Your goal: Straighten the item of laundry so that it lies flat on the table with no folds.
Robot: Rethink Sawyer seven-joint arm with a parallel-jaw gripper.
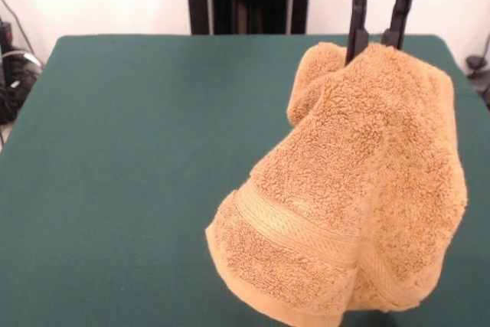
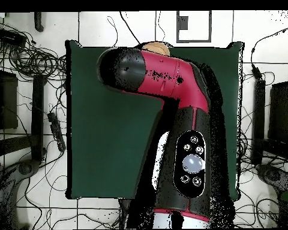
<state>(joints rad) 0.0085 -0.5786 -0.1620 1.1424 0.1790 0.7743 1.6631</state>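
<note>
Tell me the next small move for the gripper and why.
Probably lower the gripper and draw it sideways so the towel drapes out onto the table. The towel hangs bunched from its pinched top, its banded edge low near the green surface, so it lies nowhere flat yet.

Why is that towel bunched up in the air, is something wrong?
Nothing looks damaged. The towel hangs crumpled from the gripper, pinched at its top, its banded hem drooping toward the green table instead of lying flat.
</note>
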